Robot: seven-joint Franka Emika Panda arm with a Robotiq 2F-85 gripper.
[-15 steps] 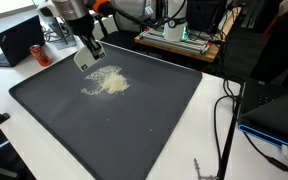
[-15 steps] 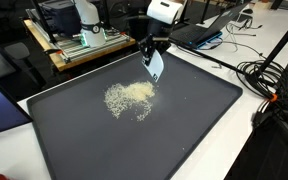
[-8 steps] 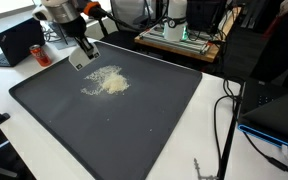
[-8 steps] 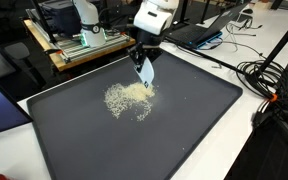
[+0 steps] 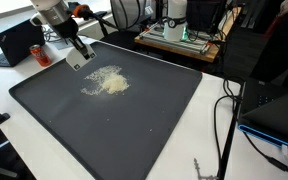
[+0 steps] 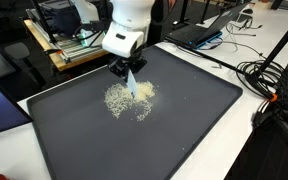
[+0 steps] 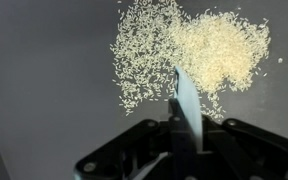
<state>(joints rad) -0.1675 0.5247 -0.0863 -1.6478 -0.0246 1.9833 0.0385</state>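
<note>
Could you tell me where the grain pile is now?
In both exterior views the grain pile lies on the black tray, by the tip of the white blade held by the gripper.

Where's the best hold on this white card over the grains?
Probably its top edge, from above, as the gripper has it: the card is thin and stands on edge, so a pinch across its broad faces leaves the lower edge free over the grains.

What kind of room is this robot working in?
Probably a lab or workshop: a laptop, tangled cables and a bench of electronics surround the black tray where the jaws hold a white scraper by a pile of grains.
</note>
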